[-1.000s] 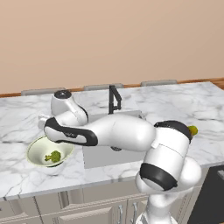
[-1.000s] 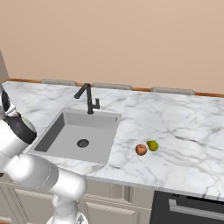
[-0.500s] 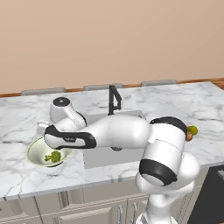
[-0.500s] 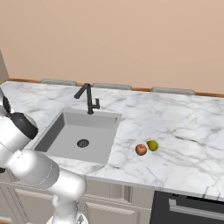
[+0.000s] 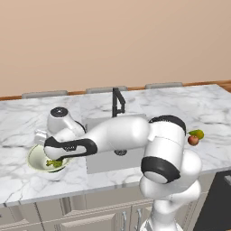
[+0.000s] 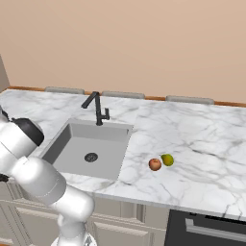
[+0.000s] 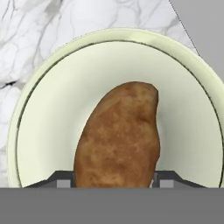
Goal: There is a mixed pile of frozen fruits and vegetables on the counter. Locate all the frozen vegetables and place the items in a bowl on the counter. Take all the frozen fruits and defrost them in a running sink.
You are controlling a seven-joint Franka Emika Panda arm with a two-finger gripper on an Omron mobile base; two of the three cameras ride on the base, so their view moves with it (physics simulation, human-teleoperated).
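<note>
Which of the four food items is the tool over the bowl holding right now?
The brown potato, seen between the tool's fingertips above the bowl. The broccoli lies in the bowl; the apple and pear sit on the counter.

- A brown potato (image 7: 118,138) sits between the two dark finger tips (image 7: 61,178) of the gripper (image 7: 114,180).
- A wide pale bowl (image 7: 43,109) is right under it.
- The bowl rests on the white marble counter (image 7: 30,30).
- A grey corner of the sink (image 7: 205,22) shows beside the bowl.
</note>
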